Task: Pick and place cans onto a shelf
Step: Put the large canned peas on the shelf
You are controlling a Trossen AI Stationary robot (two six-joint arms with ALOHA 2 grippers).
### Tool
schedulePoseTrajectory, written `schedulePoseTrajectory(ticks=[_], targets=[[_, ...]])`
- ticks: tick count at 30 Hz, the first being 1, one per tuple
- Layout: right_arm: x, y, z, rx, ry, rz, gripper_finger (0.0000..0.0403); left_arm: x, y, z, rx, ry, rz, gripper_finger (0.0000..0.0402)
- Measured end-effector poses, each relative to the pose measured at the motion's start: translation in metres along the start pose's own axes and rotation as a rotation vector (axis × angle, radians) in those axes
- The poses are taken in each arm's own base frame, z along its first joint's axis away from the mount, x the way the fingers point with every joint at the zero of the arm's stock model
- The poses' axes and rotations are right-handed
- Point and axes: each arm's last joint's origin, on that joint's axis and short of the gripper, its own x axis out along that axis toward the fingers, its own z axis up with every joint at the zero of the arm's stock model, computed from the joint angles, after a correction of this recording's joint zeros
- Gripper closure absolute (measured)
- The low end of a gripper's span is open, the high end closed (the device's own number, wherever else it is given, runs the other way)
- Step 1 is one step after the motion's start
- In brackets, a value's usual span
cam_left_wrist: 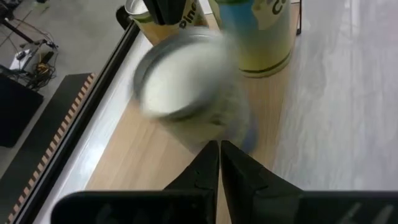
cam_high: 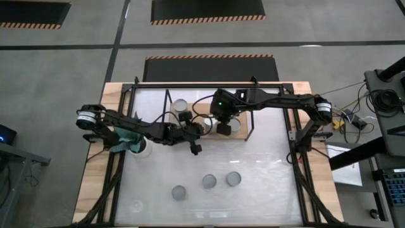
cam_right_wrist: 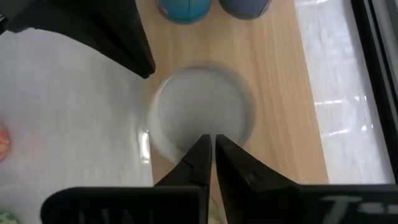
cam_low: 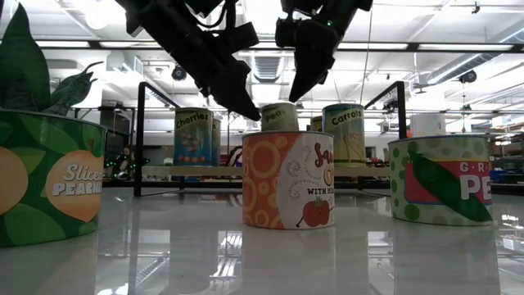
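Between cans — both hands empty over the shelf (cam_high: 243, 130)

Left hand (cam_high: 195, 148) and right hand (cam_high: 223, 128) pressed together; next, spread one over a desk can (cam_high: 233, 178).

Table (cam_low: 270, 262): white top, glossy, smooth; it mirrors the ceiling lights and the cans standing on it. Its outer border is bare light wood (cam_high: 95, 183), matt.

Shelf (cam_right_wrist: 280, 93): board of pale wood, fine grain showing, satin finish; frame of thin black metal (cam_low: 137, 139), matt.

Cans (cam_low: 288, 180): printed paper labels with a slight sheen; round tops (cam_high: 233, 178) of silver-grey metal, dull to softly shiny.

Fingers (cam_left_wrist: 208, 171): black, matt, plastic-looking, smooth-edged.
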Motion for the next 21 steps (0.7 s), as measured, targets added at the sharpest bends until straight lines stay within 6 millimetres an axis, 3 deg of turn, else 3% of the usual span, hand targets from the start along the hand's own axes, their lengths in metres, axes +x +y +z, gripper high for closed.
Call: schedulePoseTrajectory(ticks=[12,21], targets=[[0.007,0.0,0.001,0.021,0.012,-0.031,0.039,-0.001,0.0,0.0,-0.007,-0.001,-0.002,0.0401],[0.03,0.003,-0.007,0.049,0.037,-0.067,0.039,-0.014,0.001,0.006,-0.014,-0.034,-0.018,0.0402]])
